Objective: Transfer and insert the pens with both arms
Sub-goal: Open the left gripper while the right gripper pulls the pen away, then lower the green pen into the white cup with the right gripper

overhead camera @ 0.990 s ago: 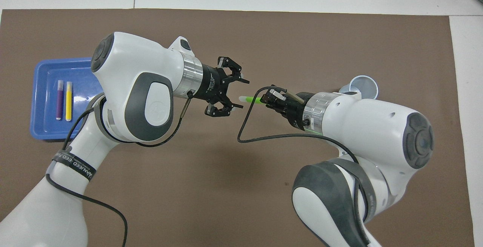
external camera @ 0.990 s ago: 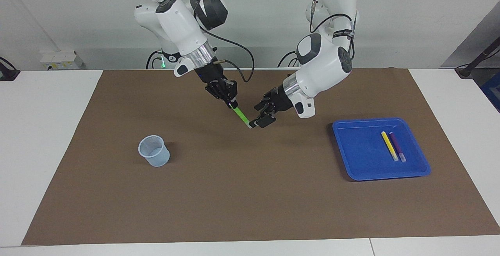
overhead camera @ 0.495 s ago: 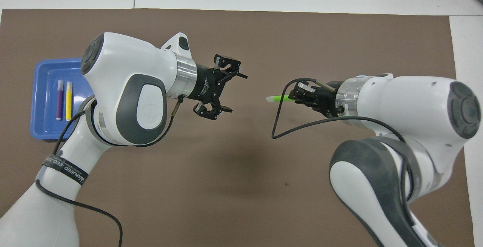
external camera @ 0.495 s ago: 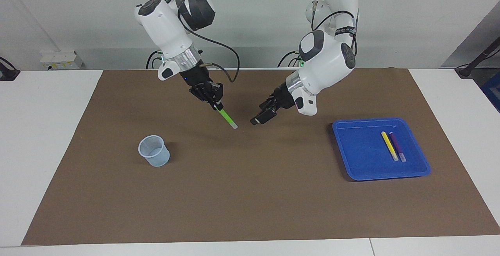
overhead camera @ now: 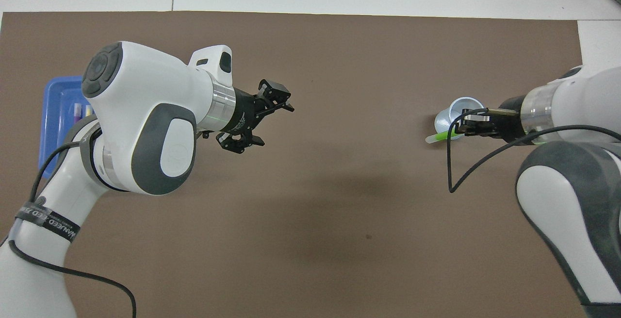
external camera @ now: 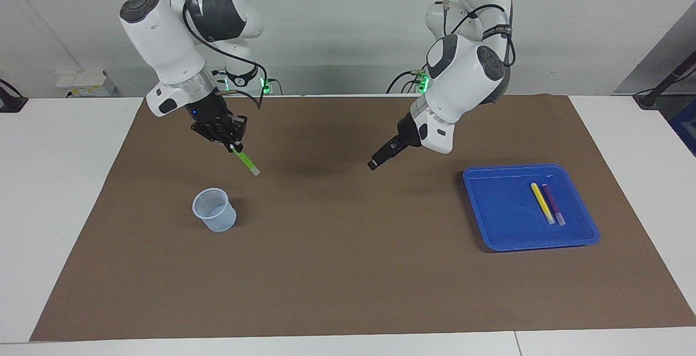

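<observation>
Closest to the robots you have the two raised grippers, both up in the air over the brown mat [external camera: 348, 269]. Your right gripper [external camera: 235, 146] hangs over the mat toward the right arm's end of the table, its fingertips pinched tight on the green pen [external camera: 246, 161]. The pen slants downward out of the fingertips with its pale whitish end lowest; in the facing view that tip sits above the mat, short of the cup and apart from it. Your left gripper [overhead camera: 271, 119] hangs over the middle of the mat with its jaws spread wide and nothing between them.

Farther out from the robots, the translucent plastic cup [external camera: 215, 210] stands upright on the mat at the right arm's end, mouth up, with nothing visible inside.

At about the same depth, toward the left arm's end, the blue tray [external camera: 500, 220] rests flat on the mat. The yellow pen [external camera: 542, 203] and the dark purple pen [external camera: 553, 204] lie in it side by side, nearly parallel and just beside each other, pale ends pointing away from the robots.
</observation>
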Controlling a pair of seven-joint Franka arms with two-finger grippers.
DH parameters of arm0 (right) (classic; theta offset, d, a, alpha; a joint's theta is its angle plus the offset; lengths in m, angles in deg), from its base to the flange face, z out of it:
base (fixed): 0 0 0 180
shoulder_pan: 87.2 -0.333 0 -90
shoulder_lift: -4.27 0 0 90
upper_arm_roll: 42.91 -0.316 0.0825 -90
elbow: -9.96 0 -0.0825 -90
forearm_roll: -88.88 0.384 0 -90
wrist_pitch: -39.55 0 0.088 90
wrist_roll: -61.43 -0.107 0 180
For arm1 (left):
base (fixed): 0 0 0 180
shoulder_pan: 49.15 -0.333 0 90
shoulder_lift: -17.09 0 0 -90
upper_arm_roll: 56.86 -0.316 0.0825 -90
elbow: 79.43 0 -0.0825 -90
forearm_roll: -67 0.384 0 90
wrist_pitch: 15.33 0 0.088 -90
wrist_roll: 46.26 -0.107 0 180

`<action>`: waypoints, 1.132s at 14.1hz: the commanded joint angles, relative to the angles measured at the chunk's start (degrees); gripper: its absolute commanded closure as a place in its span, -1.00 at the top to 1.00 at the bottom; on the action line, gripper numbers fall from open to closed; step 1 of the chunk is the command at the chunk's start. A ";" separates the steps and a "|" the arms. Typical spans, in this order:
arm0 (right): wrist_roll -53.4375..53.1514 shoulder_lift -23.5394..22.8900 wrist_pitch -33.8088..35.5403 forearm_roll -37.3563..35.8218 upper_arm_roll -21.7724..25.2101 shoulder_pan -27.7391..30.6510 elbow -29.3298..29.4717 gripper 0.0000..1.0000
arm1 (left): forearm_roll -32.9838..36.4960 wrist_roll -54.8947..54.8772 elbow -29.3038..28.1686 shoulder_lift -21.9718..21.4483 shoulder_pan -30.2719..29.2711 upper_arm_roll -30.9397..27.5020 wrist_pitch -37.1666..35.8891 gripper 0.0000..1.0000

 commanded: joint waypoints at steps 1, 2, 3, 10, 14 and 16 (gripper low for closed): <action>8.33 0.74 1.13 -3.00 -0.79 5.03 -0.29 -1.00 | 2.85 -8.72 -1.95 -1.70 -1.90 -0.06 -1.22 1.00; 10.53 0.74 1.13 -3.70 -0.71 6.09 -0.37 -1.00 | 4.95 -10.31 -1.95 -1.70 -2.78 -0.06 -1.92 1.00; 11.95 0.74 1.04 -4.49 -0.79 7.41 -0.55 -1.00 | 6.45 -11.37 -1.95 -1.70 -3.14 -0.06 -2.97 1.00; 17.24 -2.24 -5.19 -8.45 -1.06 9.79 -0.03 -1.00 | 20.08 -24.45 -2.04 -1.70 -9.45 -0.06 -5.09 1.00; 16.89 -5.58 -7.49 -9.07 -1.15 8.30 2.51 -1.00 | 24.38 -34.40 -2.21 -1.18 -15.08 0.02 -2.73 1.00; 16.71 -6.73 -7.49 -10.30 -1.23 8.04 3.75 -1.00 | 25.35 -36.77 -3.96 -0.91 -17.63 -0.06 0.25 0.98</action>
